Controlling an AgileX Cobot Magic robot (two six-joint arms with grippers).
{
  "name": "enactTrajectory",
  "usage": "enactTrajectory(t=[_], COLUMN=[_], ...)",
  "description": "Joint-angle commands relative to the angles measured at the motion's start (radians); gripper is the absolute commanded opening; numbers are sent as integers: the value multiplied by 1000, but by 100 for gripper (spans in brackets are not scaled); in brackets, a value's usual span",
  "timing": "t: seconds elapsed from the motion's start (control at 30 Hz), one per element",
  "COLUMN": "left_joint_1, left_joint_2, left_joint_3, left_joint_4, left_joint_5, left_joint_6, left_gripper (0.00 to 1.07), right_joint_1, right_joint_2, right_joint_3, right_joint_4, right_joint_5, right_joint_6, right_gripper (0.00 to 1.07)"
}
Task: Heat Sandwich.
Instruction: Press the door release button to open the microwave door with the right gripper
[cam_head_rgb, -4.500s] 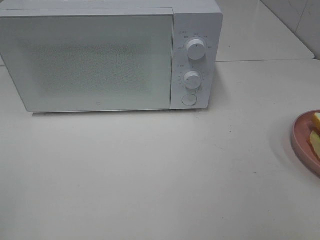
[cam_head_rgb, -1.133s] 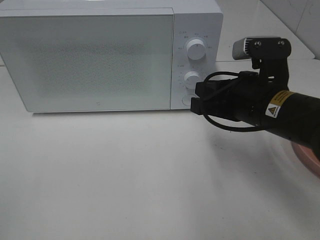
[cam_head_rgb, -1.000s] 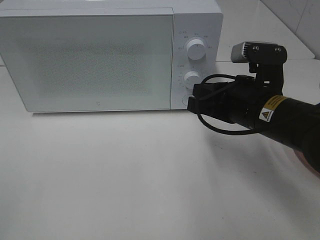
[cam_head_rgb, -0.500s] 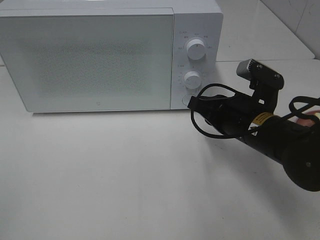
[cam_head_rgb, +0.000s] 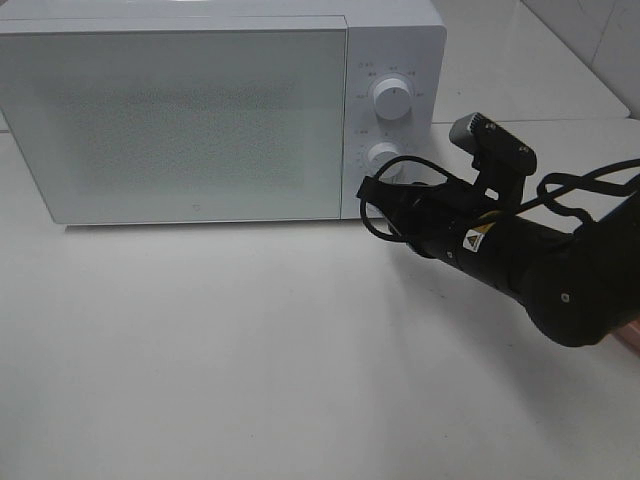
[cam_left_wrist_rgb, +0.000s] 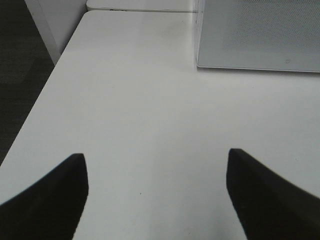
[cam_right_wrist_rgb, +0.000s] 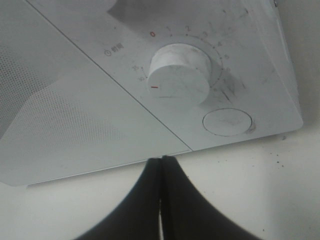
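- Sandwich: it shows in none of the views. Neither pair of jaws holds it, and nothing pale or soft lies between or ahead of either pair.
- A pink sliver (cam_head_rgb: 633, 338) peeks out past the right arm, well behind the right jaws. Whether the sandwich sits on it cannot be told.
- Its long axis and which way it points cannot be told either, since no part of it is visible.
- The right gripper (cam_right_wrist_rgb: 161, 159) has its fingers pressed flat together with nothing between them.
- The closed tips sit at the bottom edge of the microwave (cam_head_rgb: 200, 110), right on the seam where the door (cam_right_wrist_rgb: 60, 110) meets the control panel (cam_right_wrist_rgb: 250, 60).
- Clenched like this, the jaws make one blunt poker. That probably suits pushing the round button (cam_right_wrist_rgb: 227, 121), which looks like the door release.
- The button lies just beside the tips, off to one side and not yet under them. The lower knob (cam_right_wrist_rgb: 179, 80) stands further ahead of the jaws, up the panel.
- The door is shut, so getting it open appears to be the step in hand. The heating itself has not begun.
- The tips would likely need a small sideways shift onto the button. If they press on the seam instead, they may skid along the panel.
- The left gripper (cam_left_wrist_rgb: 155, 200) has its jaws spread wide and empty.
- Only bare table (cam_left_wrist_rgb: 150, 115) lies between them, and the microwave's corner is well ahead. It is probably parked clear of the door's swing.
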Motion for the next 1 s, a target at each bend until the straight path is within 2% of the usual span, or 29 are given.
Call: enactTrajectory(t=[0.03, 0.3, 0.73, 1.0], left_joint_1=[1, 1, 1, 1], left_joint_2=[-17, -17, -17, -17], left_joint_3=[3, 3, 3, 3], left_joint_4=[5, 5, 5, 5], left_joint_5=[-18, -18, -18, -18], left_joint_6=[-1, -1, -1, -1], left_gripper=[74, 74, 74, 74], right_joint_1=[2, -1, -24, -24], right_joint_2=[-3, 24, 106, 175], right_joint_3=[-43, -97, -143, -209], right_joint_4=[-3, 3, 3, 3], right_joint_5=[84, 147, 125, 127], right_joint_6=[11, 18, 34, 34], right_gripper=[0, 0, 0, 0])
